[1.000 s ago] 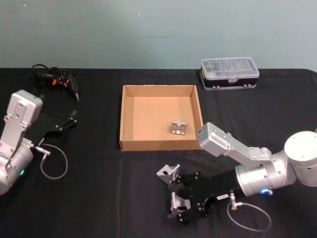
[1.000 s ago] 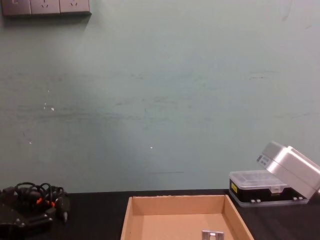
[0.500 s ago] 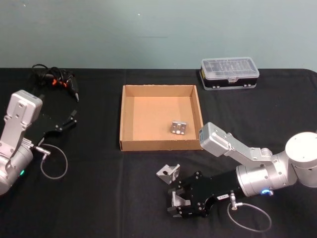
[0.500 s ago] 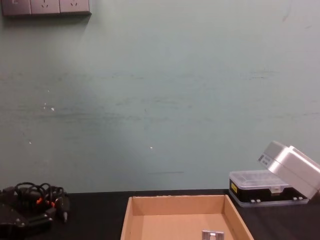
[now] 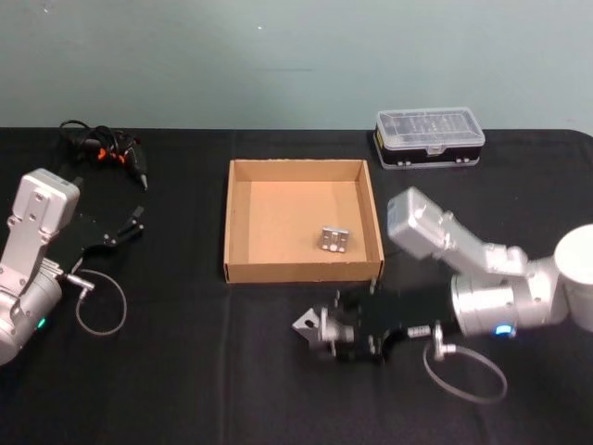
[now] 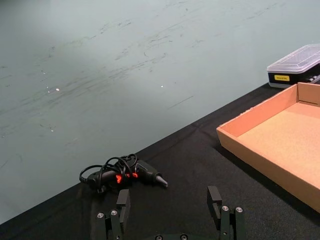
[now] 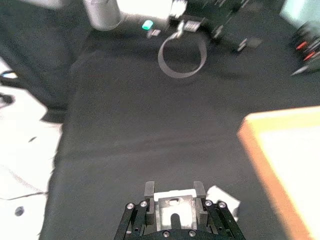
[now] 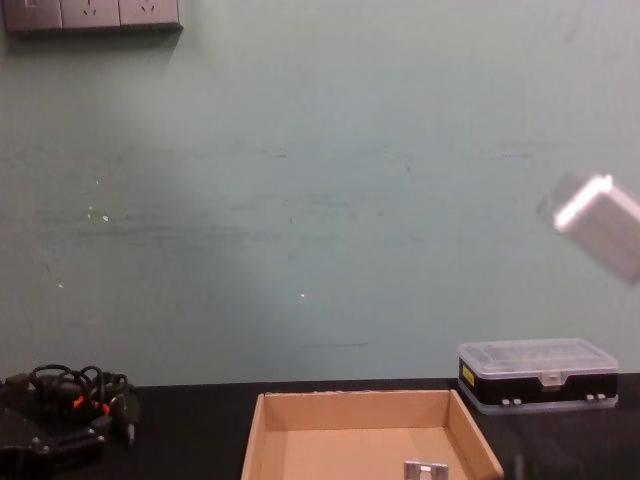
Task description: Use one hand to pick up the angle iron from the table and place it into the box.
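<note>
Lifted and swung nearer the box [image 5: 301,271], the right gripper [image 5: 337,341] is clamped on the angle iron [image 7: 174,205]. A second angle iron [image 5: 311,324], just beside its fingers, could be knocked, or the box wall alongside clipped. The left gripper [image 5: 123,227] is parked open, well apart.

Scuffed teal wall [image 8: 300,200] (sockets [image 8: 90,14] high up)

From high up, the head view looks down over the whole black surface [image 5: 185,389]. The chest view, lower, faces the wall; both share the cardboard box [image 8: 350,398] and organiser case [image 8: 538,375]. Wrist views look out close past the left hand [image 6: 169,200] and right hand [image 7: 173,190], across the surface.
</note>
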